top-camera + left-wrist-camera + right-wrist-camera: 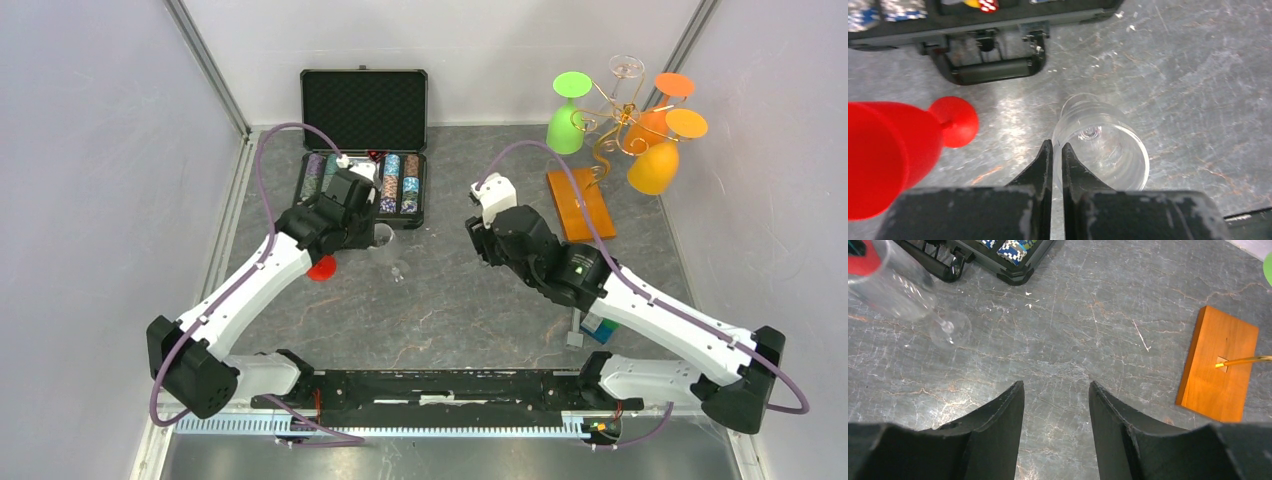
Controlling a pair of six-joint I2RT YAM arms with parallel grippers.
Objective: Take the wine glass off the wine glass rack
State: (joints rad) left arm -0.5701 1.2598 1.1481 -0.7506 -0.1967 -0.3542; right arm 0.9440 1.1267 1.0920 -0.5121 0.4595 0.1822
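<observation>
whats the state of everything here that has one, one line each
black case, open, lid up
wine glass rack, upright on the table
green glass, hung upside down on the rack
orange glasses, two, hung upside down on the rack
clear wine glass, off the rack, foot on the table
red glass, off the rack, on the table
left claw, shut on the clear wine glass's rim
right claw, open, empty

Bright, even light with faint shadows; glare streaks the table (pixel 1148 75) in the left wrist view.
</observation>
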